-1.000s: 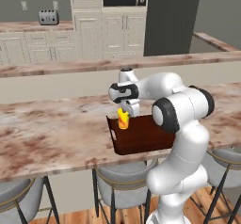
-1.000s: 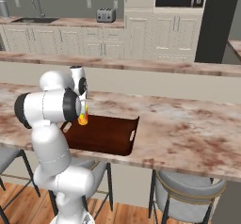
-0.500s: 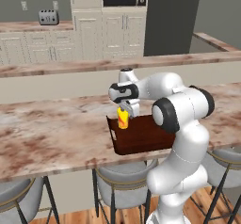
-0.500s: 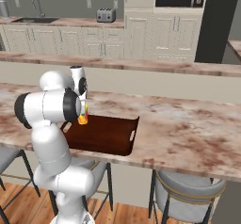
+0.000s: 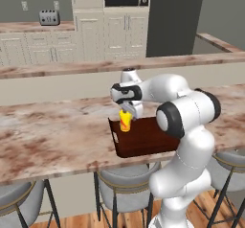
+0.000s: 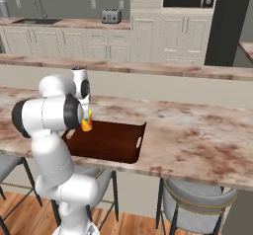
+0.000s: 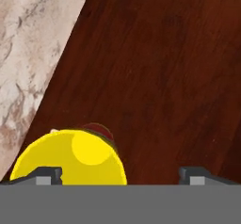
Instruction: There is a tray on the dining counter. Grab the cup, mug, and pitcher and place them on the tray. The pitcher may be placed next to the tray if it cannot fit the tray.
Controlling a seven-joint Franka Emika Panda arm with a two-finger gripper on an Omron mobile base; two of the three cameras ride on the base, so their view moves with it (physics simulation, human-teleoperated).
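The yellow cup (image 5: 125, 122) (image 6: 86, 125) (image 7: 70, 159) stands upright in the far-left corner of the dark reddish-brown tray (image 5: 146, 141) (image 6: 111, 140) (image 7: 164, 77). The tray rests on the marbled dining counter (image 5: 57, 131) (image 6: 197, 135) (image 7: 28, 53). My gripper (image 5: 127, 111) (image 6: 86, 114) (image 7: 120, 175) hangs straight down just above the cup and is open. In the hand view its fingertips (image 7: 48, 174) stand wide apart, with the cup off-centre toward the left one. The mug and the pitcher are out of view.
A raised ledge (image 5: 72, 69) (image 6: 148, 70) runs behind the dining counter. Stools (image 5: 127, 186) (image 6: 197, 199) stand under its front edge. A toaster (image 5: 49, 17) (image 6: 111, 16) sits on the far kitchen counter, and bare counter stretches left and right of the tray.
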